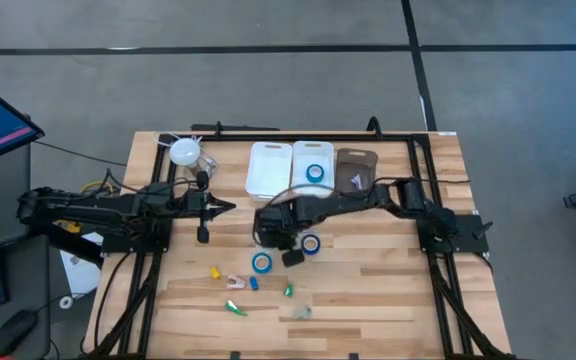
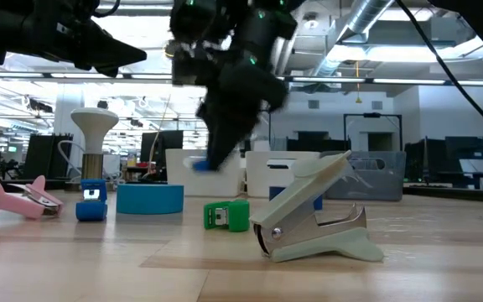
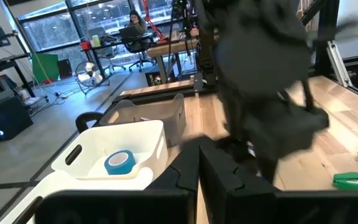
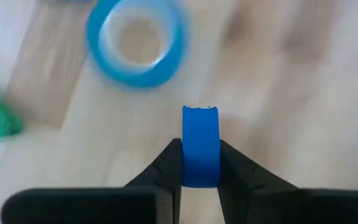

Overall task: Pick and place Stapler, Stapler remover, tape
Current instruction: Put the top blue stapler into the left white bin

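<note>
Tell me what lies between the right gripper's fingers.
A blue stapler is held between the right gripper's fingers, clamped on both sides, as the right wrist view shows. A tape roll lies flat beyond it.

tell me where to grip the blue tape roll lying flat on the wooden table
Come straight down on the flat blue ring-shaped tape roll, one finger in its open pale centre, one outside, pinching the wall. Lying flat, it offers no upright faces like the stapler the right gripper pinches.
</note>
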Controlling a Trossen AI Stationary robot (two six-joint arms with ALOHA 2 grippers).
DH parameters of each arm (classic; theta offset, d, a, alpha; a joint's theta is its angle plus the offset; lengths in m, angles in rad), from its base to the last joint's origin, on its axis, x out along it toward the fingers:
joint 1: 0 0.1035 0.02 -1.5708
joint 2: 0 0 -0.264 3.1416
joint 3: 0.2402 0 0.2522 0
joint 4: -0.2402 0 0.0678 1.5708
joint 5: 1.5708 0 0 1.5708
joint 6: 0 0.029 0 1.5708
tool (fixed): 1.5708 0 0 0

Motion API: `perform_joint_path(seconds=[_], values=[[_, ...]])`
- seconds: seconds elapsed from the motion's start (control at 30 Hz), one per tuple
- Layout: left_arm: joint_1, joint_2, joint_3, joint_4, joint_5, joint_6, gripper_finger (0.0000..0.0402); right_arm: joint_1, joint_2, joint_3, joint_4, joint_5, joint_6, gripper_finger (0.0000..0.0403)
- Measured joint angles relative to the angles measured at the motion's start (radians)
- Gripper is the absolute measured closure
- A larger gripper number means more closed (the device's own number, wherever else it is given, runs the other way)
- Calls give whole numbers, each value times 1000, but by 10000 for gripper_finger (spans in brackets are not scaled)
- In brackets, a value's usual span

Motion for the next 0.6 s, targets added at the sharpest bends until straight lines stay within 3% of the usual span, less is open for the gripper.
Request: perform_joint_path(seconds=[0.33,0.6], values=[[0,0,0,0,0,0,399,-128,-17,211,-60,173,-2,345],[0,0,0,0,0,1,399,-261,-11,242,-52,176,41,345]])
